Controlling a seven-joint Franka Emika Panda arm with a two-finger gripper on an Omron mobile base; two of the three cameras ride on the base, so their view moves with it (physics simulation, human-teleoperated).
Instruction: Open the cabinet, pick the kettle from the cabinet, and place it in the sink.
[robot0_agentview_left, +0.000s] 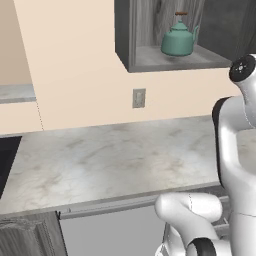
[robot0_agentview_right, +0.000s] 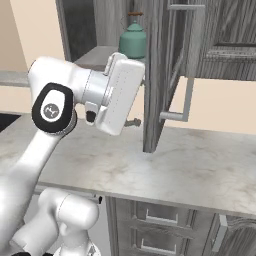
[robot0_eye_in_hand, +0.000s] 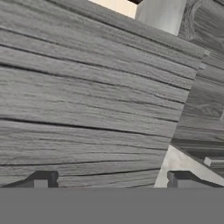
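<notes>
While pincer (robot0_eye_in_hand: 109, 180) gapes, kettle (robot0_agentview_left: 178, 39) (shelved) apart.

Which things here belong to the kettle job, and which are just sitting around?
Part of the job:
- cabinet, door already swung open
- kettle, standing on the cabinet shelf
- tool, open, close against the cabinet door

Just there:
- wall outlet
- marble counter
- lower drawers
</notes>
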